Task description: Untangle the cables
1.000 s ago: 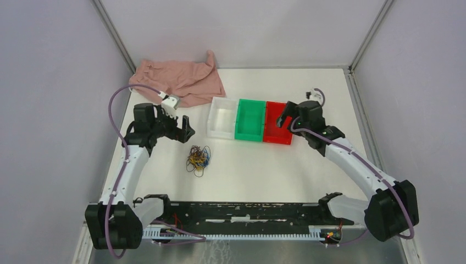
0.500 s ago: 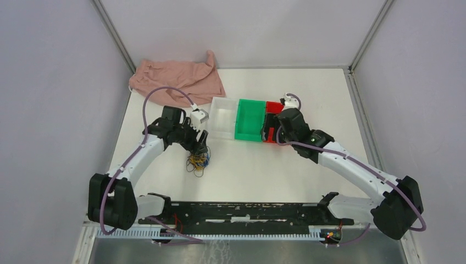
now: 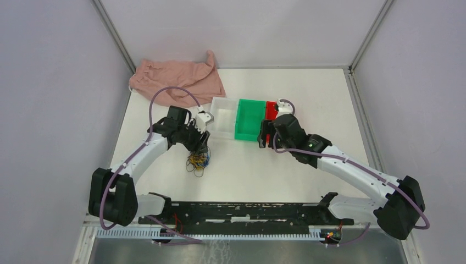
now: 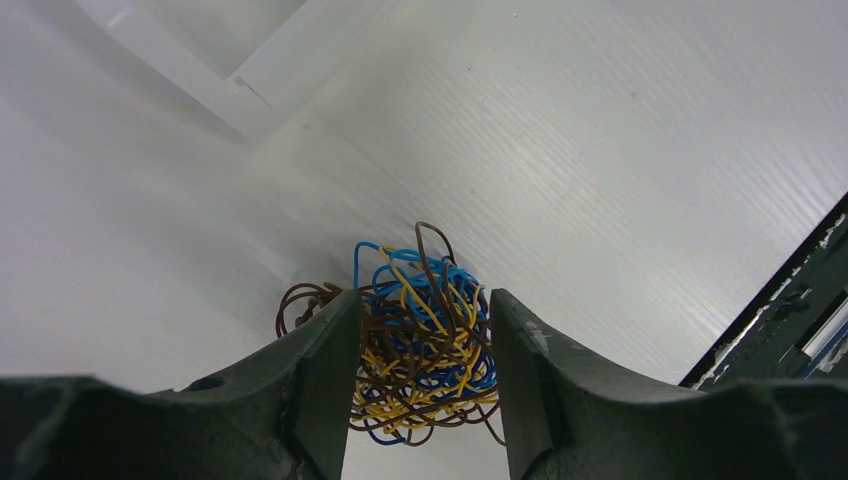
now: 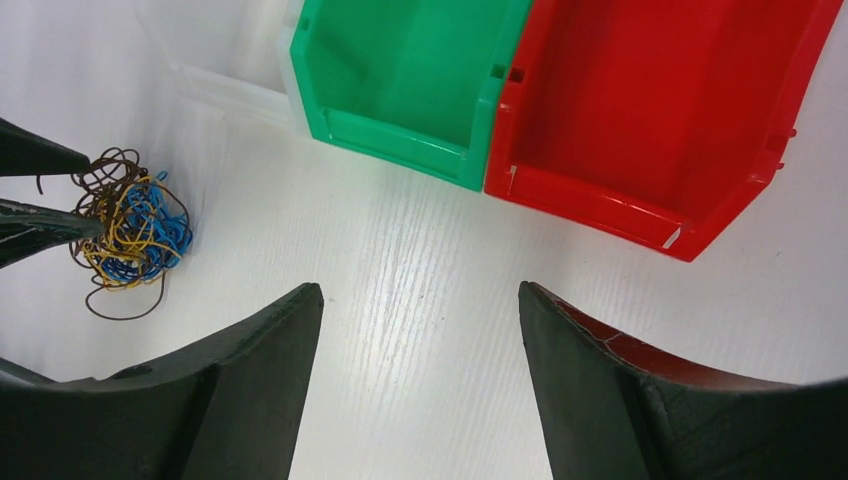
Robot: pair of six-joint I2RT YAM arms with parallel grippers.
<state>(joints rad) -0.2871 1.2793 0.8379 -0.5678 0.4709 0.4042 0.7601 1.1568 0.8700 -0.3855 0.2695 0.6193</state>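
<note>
Grasp step: left pincer [image 4: 425, 300] straddles cables [image 4: 420, 360], jaws half apart, grip unclear. Right pincer [image 5: 420, 295], wide and empty at their 3 o'clock, should pinch one loop

You've got thin blue, yellow and brown wiry cables [image 4: 420, 350], smooth-coated; a glossy plastic green bin [image 5: 420, 70] and red bin [image 5: 650, 100]; soft, crumpled pink cloth [image 3: 178, 80]; a matt, finely ribbed white tabletop [image 5: 420, 300].

One tangle of cables [image 4: 420, 345], three bins [image 3: 250, 118], one pink cloth [image 3: 178, 80]
</note>
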